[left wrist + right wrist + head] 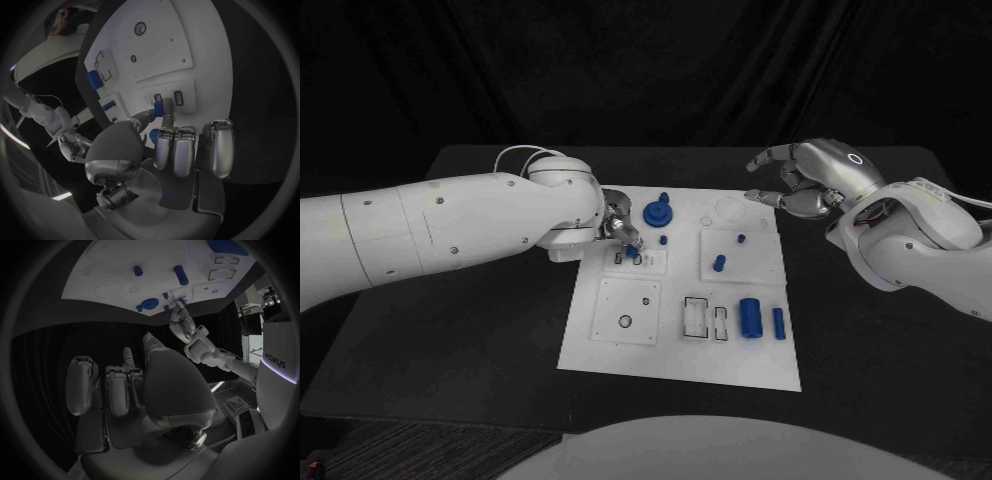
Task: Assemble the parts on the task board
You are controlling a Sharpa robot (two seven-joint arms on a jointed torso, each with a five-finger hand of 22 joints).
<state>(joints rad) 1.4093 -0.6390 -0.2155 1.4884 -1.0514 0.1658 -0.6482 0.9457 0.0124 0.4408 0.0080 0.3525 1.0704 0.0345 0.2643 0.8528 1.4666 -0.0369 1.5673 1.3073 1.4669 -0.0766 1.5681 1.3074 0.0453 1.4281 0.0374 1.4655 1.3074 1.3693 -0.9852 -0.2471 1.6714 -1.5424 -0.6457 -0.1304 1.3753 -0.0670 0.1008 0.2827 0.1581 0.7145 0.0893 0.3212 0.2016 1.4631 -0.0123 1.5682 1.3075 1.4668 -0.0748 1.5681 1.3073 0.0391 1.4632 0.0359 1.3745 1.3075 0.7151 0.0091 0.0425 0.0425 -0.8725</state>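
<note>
Black table (473, 330) bears task board (733, 360); left hand (620, 228) pinches part (635, 252)

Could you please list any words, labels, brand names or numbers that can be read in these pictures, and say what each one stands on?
"sharpa", or something close to it: dark letters running along a white panel at the rim of the right wrist view; the reading is uncertain, as the letters are small and bent.
The task board bears only outlines and slots, no lettering that I can read.
No text can be read on the left hand or the right hand.
</note>
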